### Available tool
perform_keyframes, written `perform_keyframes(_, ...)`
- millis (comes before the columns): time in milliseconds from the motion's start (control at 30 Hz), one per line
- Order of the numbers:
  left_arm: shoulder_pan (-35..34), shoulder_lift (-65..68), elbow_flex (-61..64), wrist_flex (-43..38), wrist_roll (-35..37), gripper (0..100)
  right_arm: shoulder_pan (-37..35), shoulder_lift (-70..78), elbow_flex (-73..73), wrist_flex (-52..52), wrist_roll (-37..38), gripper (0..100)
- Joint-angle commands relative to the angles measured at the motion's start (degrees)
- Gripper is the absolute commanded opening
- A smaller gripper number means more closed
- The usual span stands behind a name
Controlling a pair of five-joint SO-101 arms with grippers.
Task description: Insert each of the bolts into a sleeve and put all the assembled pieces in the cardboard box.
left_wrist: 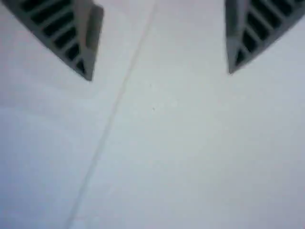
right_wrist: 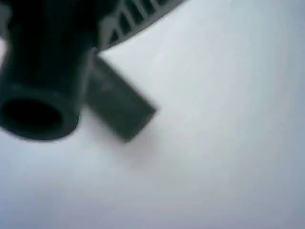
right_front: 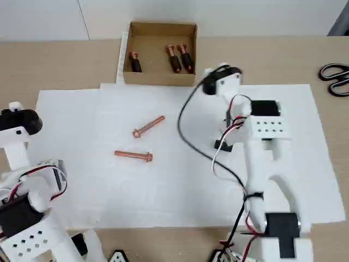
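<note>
Sleeve (right_wrist: 40,102) seems clamped in my right fingers (right_wrist: 136,14), mouth free for a bolt (right_front: 148,126); left fingers (left_wrist: 66,33) spread, empty.

One bolt (right_front: 148,126) and a second bolt (right_front: 133,155) lie near each other mid-paper, with bare white paper (right_front: 109,191) around them, widest toward the left arm (right_front: 22,185). The right arm (right_front: 262,142) stands over the paper's right half, its black cable (right_front: 182,131) looping toward the middle and its tool (right_front: 223,143) low, closed on a sleeve (right_wrist: 38,112). The cardboard box (right_front: 159,79) is open-topped, with bare floor between its assembled pieces (right_front: 134,61)
</note>
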Motion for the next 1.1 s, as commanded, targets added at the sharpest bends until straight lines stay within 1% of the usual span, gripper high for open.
perform_keyframes(0,0.18,-0.53,-0.22,-0.44,0.0,17,3.38,2.95,-1.93,-4.88,-2.37,0.6)
perform_keyframes(200,0.26,-0.53,-0.22,-0.44,0.0,17,3.74,9.8,-2.2,-8.4,-2.37,0.6)
perform_keyframes(400,0.26,-0.53,-0.22,-0.44,0.0,17,3.65,11.91,-2.2,-9.98,-2.37,1.9)
perform_keyframes(533,0.26,-0.53,-0.22,-0.44,0.0,17,3.65,12.26,-2.2,-9.89,-2.37,10.2)
perform_keyframes(600,0.26,-0.53,-0.22,-0.44,0.0,17,3.65,12.26,-2.2,-9.89,-2.37,12.5)
perform_keyframes(1067,0.26,-0.53,-0.22,-0.44,0.0,17,3.65,12.26,-3.6,-9.98,-2.37,13.0)
